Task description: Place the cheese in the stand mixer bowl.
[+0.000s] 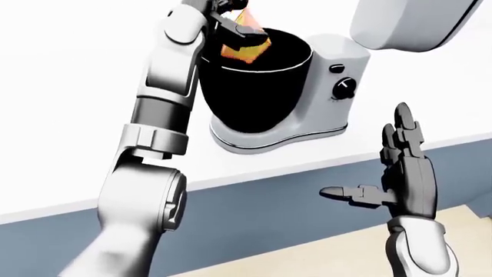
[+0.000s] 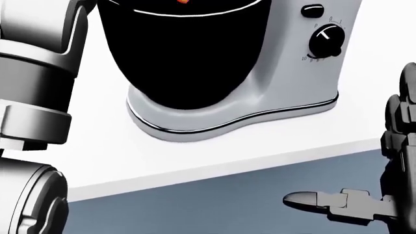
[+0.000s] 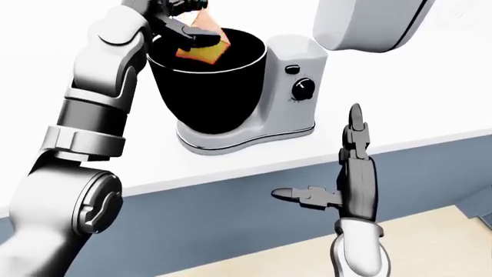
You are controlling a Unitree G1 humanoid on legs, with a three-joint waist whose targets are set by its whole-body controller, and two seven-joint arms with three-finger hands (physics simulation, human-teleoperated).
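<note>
Standing on a white desk [image 1: 92, 173] with a blue-grey front, the stand mixer [image 1: 323, 86] occupies upper centre. Left hand [image 3: 184, 32] pinches the cheese [image 3: 203, 51] over the black bowl [image 3: 211, 92]. Right hand [image 1: 396, 173] is spread, lower right, above tan floor [image 1: 307, 259].

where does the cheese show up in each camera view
Left-eye view: cheese at top centre, in the left hand over the bowl.
Right-eye view: upper left of centre, same spot.
Head view: only an orange sliver at the top edge.
Shared landmark: the mixer's dial.
</note>
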